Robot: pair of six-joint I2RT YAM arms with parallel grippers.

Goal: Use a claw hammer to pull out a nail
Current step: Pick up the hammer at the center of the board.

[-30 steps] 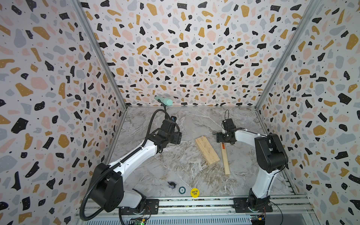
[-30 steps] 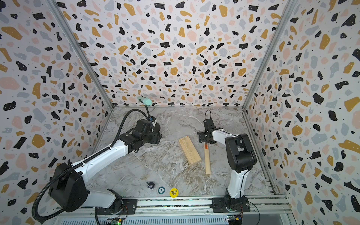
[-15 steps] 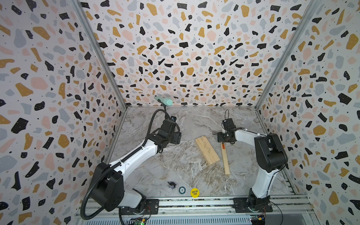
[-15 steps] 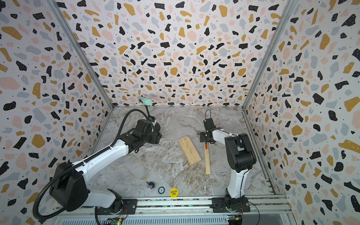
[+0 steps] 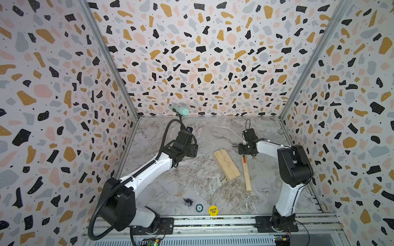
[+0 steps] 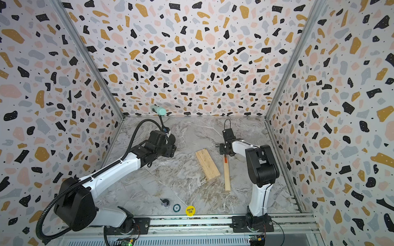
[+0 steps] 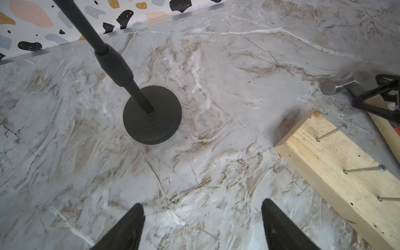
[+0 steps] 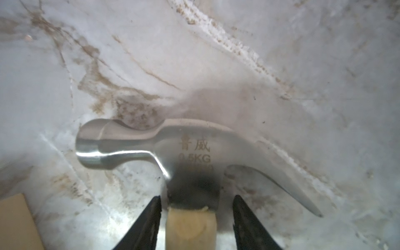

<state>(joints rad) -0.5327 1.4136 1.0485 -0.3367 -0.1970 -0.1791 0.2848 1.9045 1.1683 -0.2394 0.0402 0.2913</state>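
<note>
Straddling the neck of the claw hammer (image 8: 194, 149) just below its steel head, the right gripper (image 8: 197, 197) has its jaws part open, one finger on each side of the pale handle. A gap shows on one side, and the other finger may be touching the wood, though blur leaves that unsure; nothing is clamped yet.

The hammer lies flat on the marble tabletop (image 5: 191, 187); its long axis runs from the head, at the far end toward the back wall, to the butt near the front rail. It sits just beside the wood block (image 5: 227, 165), on the block's right and roughly parallel to it.

The striking face points to the robot's left, past the block's far end; the curved claw points right, away from the block. The nail (image 7: 330, 133) closest to the hammer head stands proud of the block's top face, near that far end, with two more nails (image 7: 363, 169) further along. So the nail lies to the left of the right gripper, close by, on the side opposite the claw; the head would likely have to be turned round before the claw can hook it.

The right arm is plainly the nearer. The left gripper (image 7: 202, 203) hangs wide open and empty over bare marble, well apart, beyond the block near a black stand base (image 7: 151, 114).
</note>
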